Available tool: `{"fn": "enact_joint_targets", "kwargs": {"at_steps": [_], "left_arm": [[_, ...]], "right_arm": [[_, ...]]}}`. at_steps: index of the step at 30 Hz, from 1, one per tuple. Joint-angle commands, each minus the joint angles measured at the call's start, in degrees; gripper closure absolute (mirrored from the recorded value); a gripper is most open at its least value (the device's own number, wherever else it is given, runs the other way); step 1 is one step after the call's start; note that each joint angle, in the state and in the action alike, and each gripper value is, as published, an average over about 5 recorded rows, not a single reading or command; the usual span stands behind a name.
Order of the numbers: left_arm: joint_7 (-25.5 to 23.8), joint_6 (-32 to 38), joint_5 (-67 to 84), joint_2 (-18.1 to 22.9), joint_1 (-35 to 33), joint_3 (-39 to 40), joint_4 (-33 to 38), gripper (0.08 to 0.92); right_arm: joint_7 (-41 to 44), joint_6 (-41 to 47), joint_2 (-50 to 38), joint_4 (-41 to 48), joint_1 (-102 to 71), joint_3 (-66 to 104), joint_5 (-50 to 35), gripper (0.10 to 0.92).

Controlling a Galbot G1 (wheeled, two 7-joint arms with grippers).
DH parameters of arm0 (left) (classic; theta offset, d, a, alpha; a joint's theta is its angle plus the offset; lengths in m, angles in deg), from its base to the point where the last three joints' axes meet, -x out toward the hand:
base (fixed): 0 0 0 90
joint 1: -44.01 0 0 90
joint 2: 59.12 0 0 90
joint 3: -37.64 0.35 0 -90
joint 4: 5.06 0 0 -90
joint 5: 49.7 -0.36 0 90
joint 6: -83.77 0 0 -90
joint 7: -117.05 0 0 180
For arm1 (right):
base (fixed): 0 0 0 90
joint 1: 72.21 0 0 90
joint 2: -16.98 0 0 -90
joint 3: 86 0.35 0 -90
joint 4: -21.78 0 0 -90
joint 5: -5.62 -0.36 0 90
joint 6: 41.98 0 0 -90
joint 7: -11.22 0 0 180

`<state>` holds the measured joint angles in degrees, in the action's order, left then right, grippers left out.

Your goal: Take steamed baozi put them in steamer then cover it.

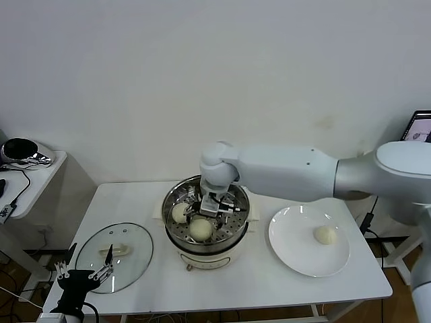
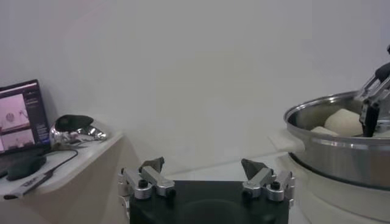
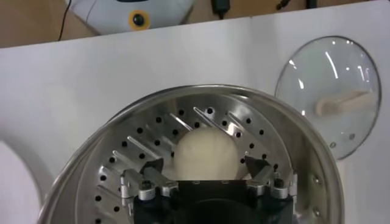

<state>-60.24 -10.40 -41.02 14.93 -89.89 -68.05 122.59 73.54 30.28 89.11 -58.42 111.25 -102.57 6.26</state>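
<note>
The steamer [image 1: 205, 232] stands mid-table on its cream base. My right gripper [image 1: 215, 202] is down inside it, open. In the right wrist view a baozi [image 3: 204, 155] lies on the perforated tray [image 3: 152, 131] between my right gripper's [image 3: 204, 164] spread fingers, with a gap on each side. The head view shows two baozi [image 1: 180, 212] [image 1: 200, 229] in the steamer and one baozi [image 1: 326, 235] on the white plate [image 1: 296, 249]. The glass cover [image 1: 114, 257] lies flat on the table at the left. My left gripper [image 1: 84, 269] is open and empty at the front left.
The left wrist view shows my left gripper [image 2: 204, 165] held up, with the steamer's rim [image 2: 329, 131] off to one side. A side table [image 1: 30, 175] with a shiny helmet-like object [image 1: 20, 151] stands at the far left. A monitor edge [image 1: 421, 126] shows at the right.
</note>
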Motion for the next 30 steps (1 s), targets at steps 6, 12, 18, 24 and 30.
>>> {"fn": "enact_joint_targets", "kwargs": {"at_steps": [6,12,18,24,30], "left_arm": [[-0.05,-0.05,0.07,-0.49,0.31,0.22,-0.12,0.177],[-0.08,-0.04,-0.08,-1.01,0.42,0.87,-0.02,0.177],[-0.10,-0.09,-0.08,-1.35,0.47,1.09,0.37,0.177],[-0.11,-0.22,-0.38,-1.31,0.47,1.39,0.39,0.177],[-0.15,-0.53,-0.74,-1.04,0.48,1.46,0.55,0.177]], "right_arm": [[2.24,33.26,-18.63,-11.54,10.99,-0.35,-10.25,0.203],[0.90,41.07,-28.90,-14.92,10.25,-0.25,-11.32,0.203],[1.89,40.61,-38.25,-11.88,2.10,3.69,-6.41,0.203],[3.53,37.73,-43.33,-8.66,-12.12,13.97,0.62,0.203],[4.41,34.40,-44.76,-4.21,-25.08,25.53,7.39,0.203]]}}
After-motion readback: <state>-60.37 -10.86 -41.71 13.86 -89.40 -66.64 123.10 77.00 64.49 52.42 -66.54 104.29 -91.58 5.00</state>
